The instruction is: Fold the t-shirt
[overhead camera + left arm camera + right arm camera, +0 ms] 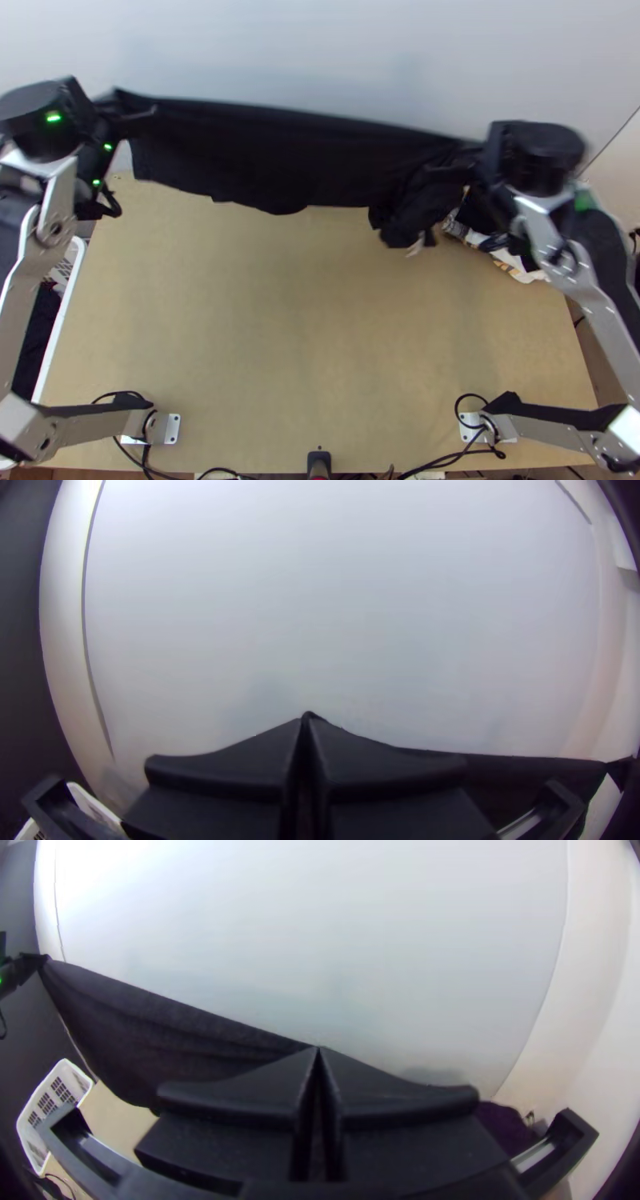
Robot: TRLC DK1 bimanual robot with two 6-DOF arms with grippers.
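A black t-shirt (272, 152) hangs stretched between the two grippers above the table's far part, its top edge nearly straight and its right end bunched. My left gripper (132, 116) holds its left end at the upper left; in the left wrist view the same gripper (307, 720) has its fingers together. At the upper right, my right gripper (460, 160) is shut on the other end. The right wrist view has that gripper (318, 1052) with fingertips meeting, and the t-shirt (167, 1033) running off to the other arm's gripper.
The light wooden table (304, 320) lies below. A white basket (68, 272) stands at its left edge. Some black and patterned cloth or bags (516, 264) lie at the right far corner. A pale wall (320, 48) rises behind.
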